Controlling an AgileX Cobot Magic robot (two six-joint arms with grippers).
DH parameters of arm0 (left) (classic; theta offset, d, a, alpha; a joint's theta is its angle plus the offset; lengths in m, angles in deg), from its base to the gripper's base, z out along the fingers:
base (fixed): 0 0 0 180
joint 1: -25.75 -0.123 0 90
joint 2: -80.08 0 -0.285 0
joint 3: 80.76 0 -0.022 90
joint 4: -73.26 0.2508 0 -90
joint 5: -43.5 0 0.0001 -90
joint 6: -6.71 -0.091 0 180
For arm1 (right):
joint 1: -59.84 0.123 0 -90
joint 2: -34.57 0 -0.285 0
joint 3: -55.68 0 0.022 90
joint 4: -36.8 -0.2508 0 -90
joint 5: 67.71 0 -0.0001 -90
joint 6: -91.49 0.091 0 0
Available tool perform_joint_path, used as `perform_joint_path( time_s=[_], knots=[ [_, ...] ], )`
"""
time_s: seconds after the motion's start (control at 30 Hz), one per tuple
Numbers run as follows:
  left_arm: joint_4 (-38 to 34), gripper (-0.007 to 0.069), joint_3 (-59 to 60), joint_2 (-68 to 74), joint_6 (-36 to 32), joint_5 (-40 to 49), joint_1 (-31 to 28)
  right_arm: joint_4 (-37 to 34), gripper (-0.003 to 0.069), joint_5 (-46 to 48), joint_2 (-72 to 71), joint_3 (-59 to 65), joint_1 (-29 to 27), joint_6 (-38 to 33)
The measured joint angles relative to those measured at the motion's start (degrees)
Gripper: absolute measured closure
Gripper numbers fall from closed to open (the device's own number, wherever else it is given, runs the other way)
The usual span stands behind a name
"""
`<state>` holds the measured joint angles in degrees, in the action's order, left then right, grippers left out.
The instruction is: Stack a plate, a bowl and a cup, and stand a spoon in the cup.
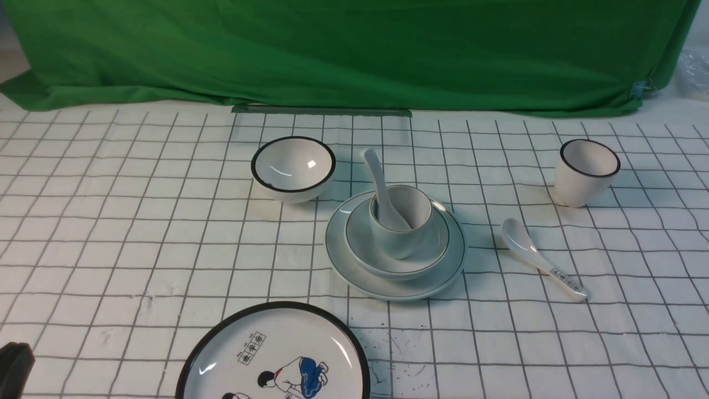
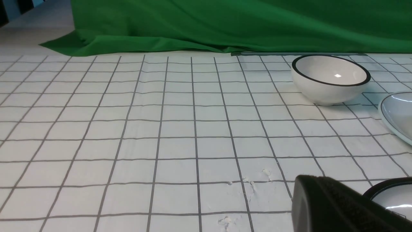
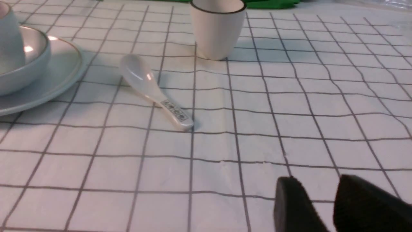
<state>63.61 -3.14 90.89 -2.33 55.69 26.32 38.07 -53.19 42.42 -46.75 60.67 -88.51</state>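
Nearest, the black-rimmed cartoon plate [image 1: 277, 354] is a decoy. Centre: the pale bluish-white plate [image 1: 343, 266] carries the shallow pale bowl [image 1: 363, 252], the blue-green cup [image 1: 401, 235] and the plain white spoon [image 1: 381, 185] leaning inside. Judged complete, so keep both arms clear. Left gripper [image 2: 338, 206]: fingers' state unclear; right gripper [image 3: 322, 206]: slightly parted, empty.

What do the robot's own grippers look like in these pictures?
Only small parts show. The left gripper appears as one black, matte, rounded finger tip. The right gripper shows two black, blunt fingers with a narrow gap between them. No cables, markings or arm links are visible.
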Motion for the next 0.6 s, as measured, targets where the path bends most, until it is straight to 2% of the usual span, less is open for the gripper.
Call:
perform_joint_path(
  time_s=[0.6],
  knots=[
    [0.0, 0.0623, 0.0, 0.0, 0.0, -0.1, 0.0, 0.0, 0.0419, 0.0, 0.0, 0.0, 0.4, 0.7]
  ],
)
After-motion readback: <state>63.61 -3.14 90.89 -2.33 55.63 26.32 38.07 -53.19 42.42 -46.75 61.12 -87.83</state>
